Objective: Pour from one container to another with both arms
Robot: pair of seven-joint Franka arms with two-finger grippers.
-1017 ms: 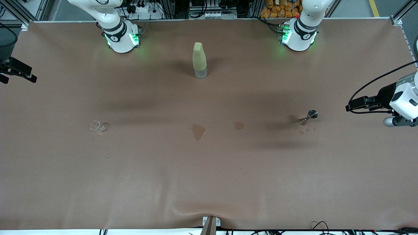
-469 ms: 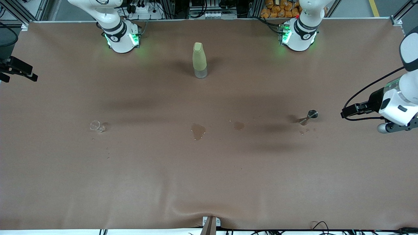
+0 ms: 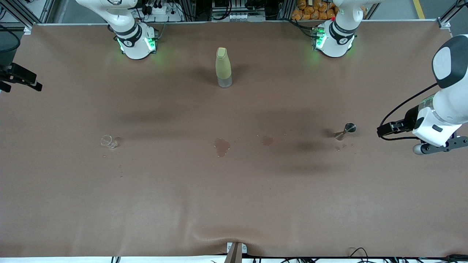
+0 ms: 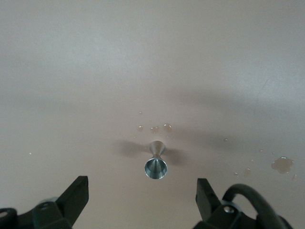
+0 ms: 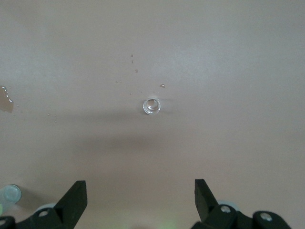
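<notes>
Worktop [image 3: 234, 204]: brown cover, wide bare stretches along the camera-side edge and between the items.

Glass cup [image 3: 108, 141]: tiny, clear, standing toward the right arm's end of the worktop, well in from every edge. A few droplets lie on the cover just nearer the camera than the cup. Also seen in the right wrist view [image 5: 151, 106], standing alone with bare cover all round.

Jigger [image 3: 345, 130]: silvery, hourglass-shaped, upright, toward the left arm's end, well apart from the cup. Small drops [image 3: 343, 147] just beside its foot, on the camera side. In the left wrist view [image 4: 156, 161] its round rim faces the lens.

Bottle [image 3: 223, 67]: tall, pale yellow-green, upright between the two bases, farther from the camera than cup and jigger, touching nothing.

Two wet patches on the cover between cup and jigger: larger puddle [image 3: 221, 147], smaller puddle [image 3: 267, 140].

Left claw [image 3: 385, 130]: in the air over the worktop near its end edge, beside the jigger, not touching it; fingers spread wide, empty [image 4: 143, 198].

Right claw [image 3: 16, 78]: at the worktop's end edge on the right arm's side, partly cut off by the frame; fingers spread wide, empty [image 5: 140, 198], cup well apart from it.
</notes>
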